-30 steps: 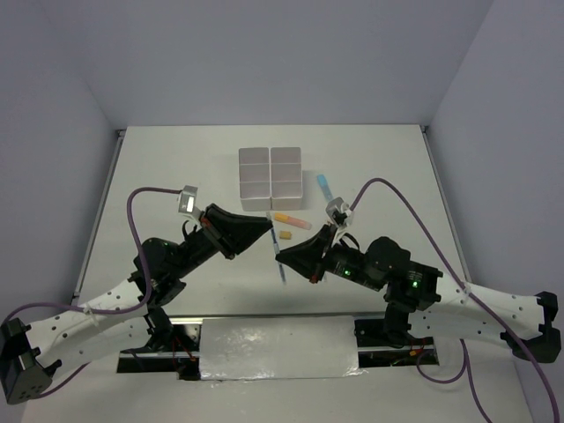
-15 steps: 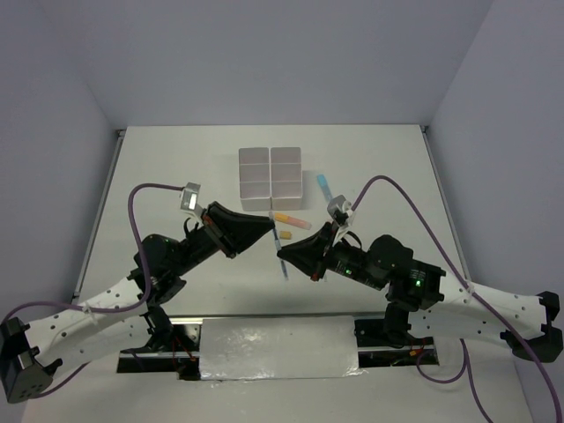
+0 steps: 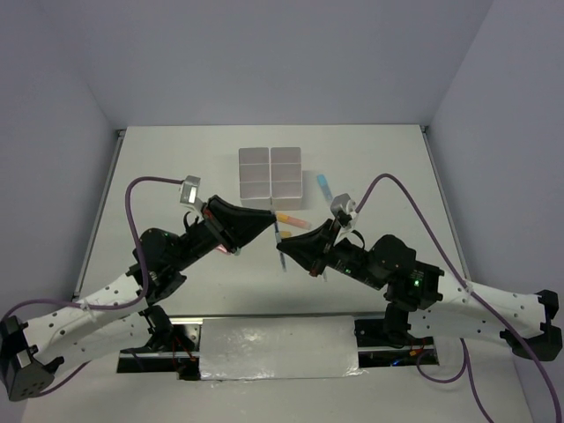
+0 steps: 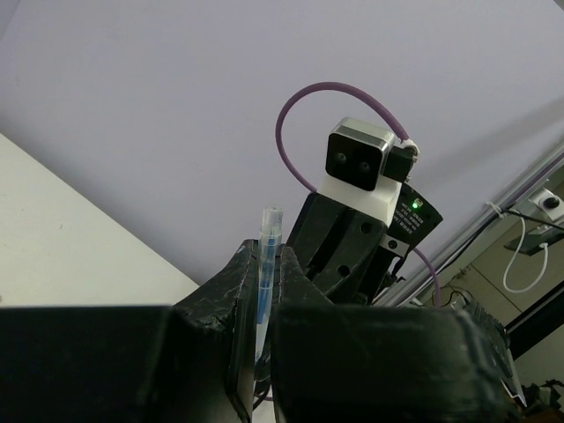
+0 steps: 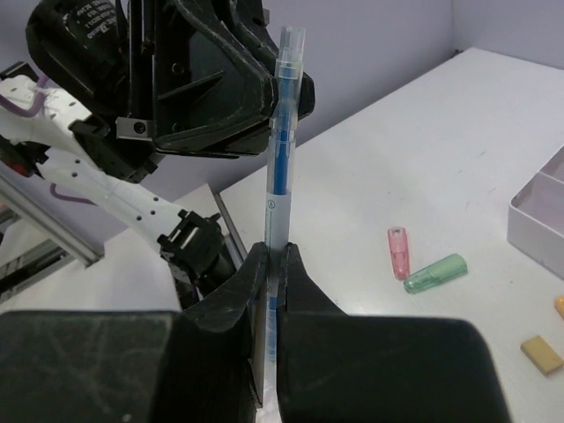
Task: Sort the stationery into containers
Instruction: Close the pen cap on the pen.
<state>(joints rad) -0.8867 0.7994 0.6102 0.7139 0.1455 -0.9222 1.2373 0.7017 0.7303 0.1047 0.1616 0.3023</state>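
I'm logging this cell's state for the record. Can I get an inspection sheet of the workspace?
Surface: white table, no spills seen.
Job's things: pen upright in mid-air; containers, a six-compartment block; blue marker to their right; pink cap, green cap and eraser lying on the table.
Clutter: nothing seen.
Grippers: right gripper shut on the pen; left gripper has the pen's other end between its fingers, grip unclear.
Cables: purple cables loop from both wrists, off the surface.
Surroundings: pale walls on three sides.
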